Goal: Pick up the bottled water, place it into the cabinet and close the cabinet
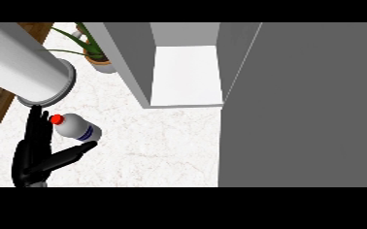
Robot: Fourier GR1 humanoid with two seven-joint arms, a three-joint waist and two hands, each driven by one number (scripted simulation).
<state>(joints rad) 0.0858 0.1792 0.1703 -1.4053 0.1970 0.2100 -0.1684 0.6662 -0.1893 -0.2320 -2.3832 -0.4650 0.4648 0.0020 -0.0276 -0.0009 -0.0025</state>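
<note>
The cabinet door (pixel 294 106) is the largest thing in view: a flat grey panel swung open, filling the right side from top to bottom. Left of it stands the cabinet (pixel 136 63), its grey side wall facing the viewer and its white inner shelf (pixel 186 75) lit and bare, open toward the counter. The counter (pixel 165 145) is a white, faintly veined surface running under everything in the lower middle. At upper left a thick grey-white cylindrical object crosses diagonally, ending in a flanged base near the left edge; a strip of brown wood (pixel 28 31) shows behind it. The left hand (pixel 36 153) is black and sits at lower left, fingers straight and pointing up the view, thumb stretched out to the right, so the hand is spread wide and has hold of nothing. The bottled water (pixel 77 128) lies tilted on the counter just beside those fingers, in the gap between fingers and thumb, red cap toward the fingers and upper left, a blue label band round its clear body; whether fingertips touch the cap I cannot tell. It is well apart from the cabinet shelf. A small potted plant (pixel 97 53) stands on the counter at the cabinet's left side. The right hand does not show.
</note>
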